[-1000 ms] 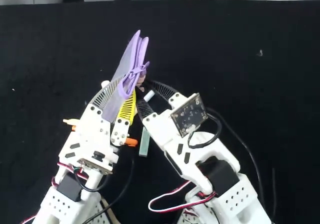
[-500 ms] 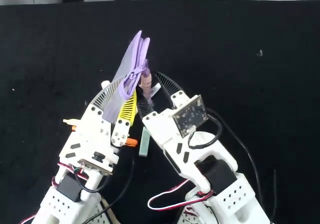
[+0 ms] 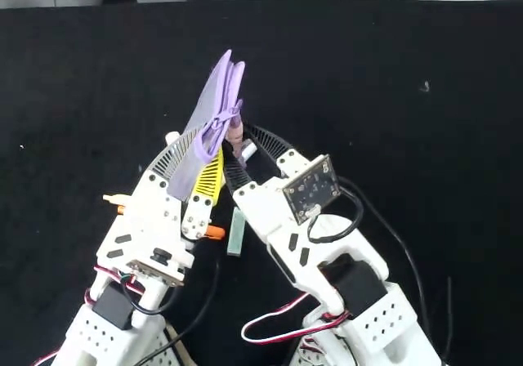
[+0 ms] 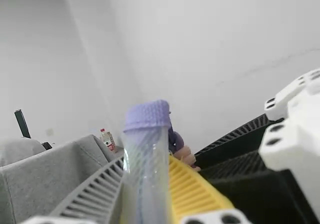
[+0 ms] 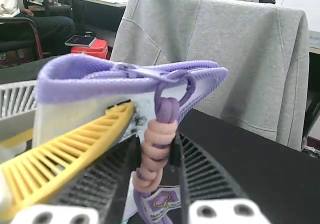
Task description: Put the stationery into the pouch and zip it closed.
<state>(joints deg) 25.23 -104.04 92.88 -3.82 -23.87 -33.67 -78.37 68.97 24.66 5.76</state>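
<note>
Unzipping looks to be your step: your left pincer (image 3: 200, 158) clamps the pouch (image 3: 216, 96), your right pincer (image 5: 152, 151) pinches the pull (image 5: 159, 124); next, draw it steadily across.

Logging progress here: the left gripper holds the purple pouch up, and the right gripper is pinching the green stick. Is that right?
Not quite: the right gripper pinches the zipper pull cord, as the right wrist view shows; the green stick lies on the table. The left gripper does hold the purple pouch up.
</note>
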